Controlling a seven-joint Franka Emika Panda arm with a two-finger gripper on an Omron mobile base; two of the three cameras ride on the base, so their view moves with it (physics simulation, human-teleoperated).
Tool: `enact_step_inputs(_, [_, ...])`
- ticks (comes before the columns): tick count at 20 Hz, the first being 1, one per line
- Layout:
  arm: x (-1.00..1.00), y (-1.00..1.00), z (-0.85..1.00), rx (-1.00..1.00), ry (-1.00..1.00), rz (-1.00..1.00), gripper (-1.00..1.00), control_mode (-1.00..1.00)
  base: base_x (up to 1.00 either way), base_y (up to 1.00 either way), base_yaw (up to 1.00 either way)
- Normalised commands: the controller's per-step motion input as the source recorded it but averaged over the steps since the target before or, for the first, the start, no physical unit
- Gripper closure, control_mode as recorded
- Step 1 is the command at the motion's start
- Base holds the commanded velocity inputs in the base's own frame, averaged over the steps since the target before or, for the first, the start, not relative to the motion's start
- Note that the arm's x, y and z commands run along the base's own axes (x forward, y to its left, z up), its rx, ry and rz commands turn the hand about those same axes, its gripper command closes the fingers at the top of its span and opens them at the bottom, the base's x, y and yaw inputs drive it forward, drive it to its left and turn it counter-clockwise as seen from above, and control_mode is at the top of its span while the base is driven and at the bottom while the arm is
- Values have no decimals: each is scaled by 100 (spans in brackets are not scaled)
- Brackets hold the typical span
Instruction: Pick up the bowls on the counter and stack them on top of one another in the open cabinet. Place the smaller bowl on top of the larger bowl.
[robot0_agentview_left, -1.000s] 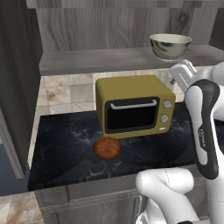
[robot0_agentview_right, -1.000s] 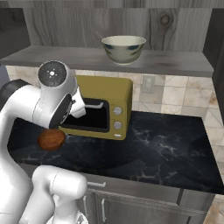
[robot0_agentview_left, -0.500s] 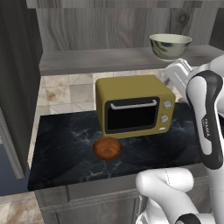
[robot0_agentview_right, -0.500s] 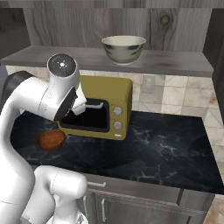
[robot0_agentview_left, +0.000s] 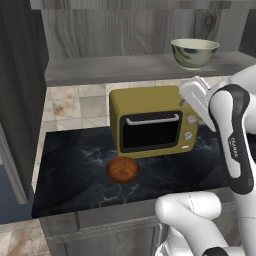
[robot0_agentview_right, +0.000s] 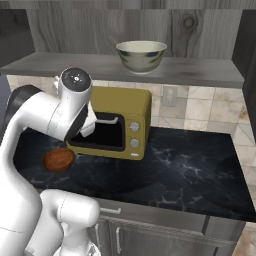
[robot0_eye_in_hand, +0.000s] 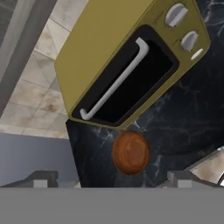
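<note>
- While the claw (robot0_eye_in_hand: 111, 178) hangs spread wide and empty, the brown bowl (robot0_eye_in_hand: 130, 152) sits on the bench (robot0_agentview_left: 75, 165) before the microwave (robot0_agentview_left: 150, 120)
- Cream bowl (robot0_agentview_right: 141, 56) rests on the cabinet shelf (robot0_agentview_right: 60, 64)

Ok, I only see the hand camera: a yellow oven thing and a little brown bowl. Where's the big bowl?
Observer: The larger bowl stands upright on the open cabinet's shelf.
Operator: Is that shelf above the oven?
Observer: Yes, it runs above the microwave, and the bowl sits toward the knob end.
Operator: And how high is my hand?
Observer: The open gripper hangs about level with the microwave's top, in front of it, well above the smaller bowl on the counter.
</note>
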Motion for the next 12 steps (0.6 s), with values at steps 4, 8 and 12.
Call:
enact_step_inputs(4, [4,19,-26,0,13,12,-100,-100,0,0,0])
enact_step_inputs(8, [5,19,-26,0,14,13,-100,-100,0,0,0])
enact_step_inputs(12, [1,17,-31,0,10,12,-100,-100,0,0,0])
